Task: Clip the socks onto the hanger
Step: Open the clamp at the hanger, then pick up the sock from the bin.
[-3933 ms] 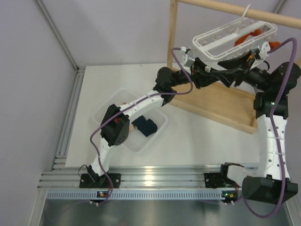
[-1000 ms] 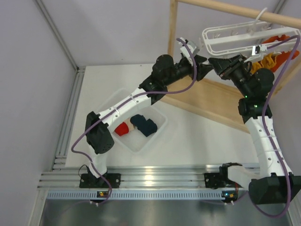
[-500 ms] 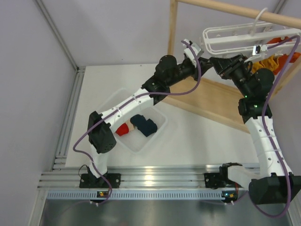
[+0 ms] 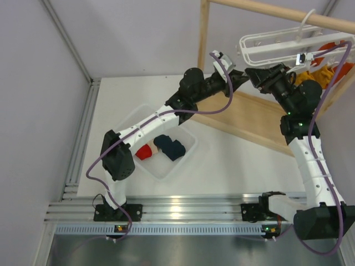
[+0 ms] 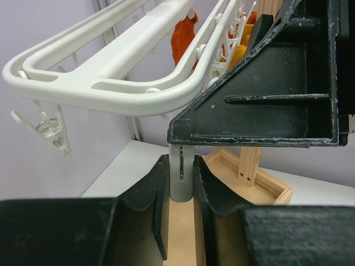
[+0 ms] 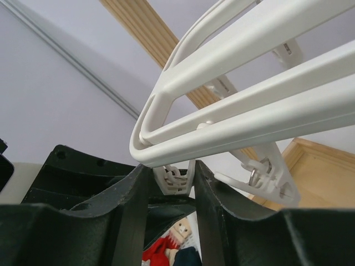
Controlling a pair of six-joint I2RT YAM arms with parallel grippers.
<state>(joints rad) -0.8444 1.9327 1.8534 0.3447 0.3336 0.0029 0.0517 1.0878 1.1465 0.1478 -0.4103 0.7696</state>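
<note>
Under the rounded end of the white hanger [image 5: 111, 83], the two grippers meet almost tip to tip. The hanger hangs by its hook from the top rail of a light wooden rack [image 4: 204, 39]. The left gripper [image 5: 181, 169] reaches in below that end of the hanger. Its fingers [image 5: 161, 188] are clamped together on a pale clip piece [image 5: 180, 180] that hangs straight down beneath the hanger's corner. The right gripper [image 6: 175, 176] comes in from the other side, just under the same corner. Its fingers sit close on either side of a white clip [image 6: 176, 180] hanging from the hanger. The clip fills the gap between them, but whether they squeeze it cannot be told. It also cannot be told whether both grippers are on the same clip. Another clip [image 6: 269, 177] with a metal ring dangles free just beside that one, still under the hanger. An orange sock [image 5: 183, 36] and a yellow sock [image 5: 238, 58] hang toward the hanger's far end. The socks to be clipped are well away from the hanger, down on the table. The red sock [image 4: 145, 151] and the navy sock [image 4: 173, 148] lie side by side in a clear tub [image 4: 125, 126], below and to the left of the hanger in the overhead view
</note>
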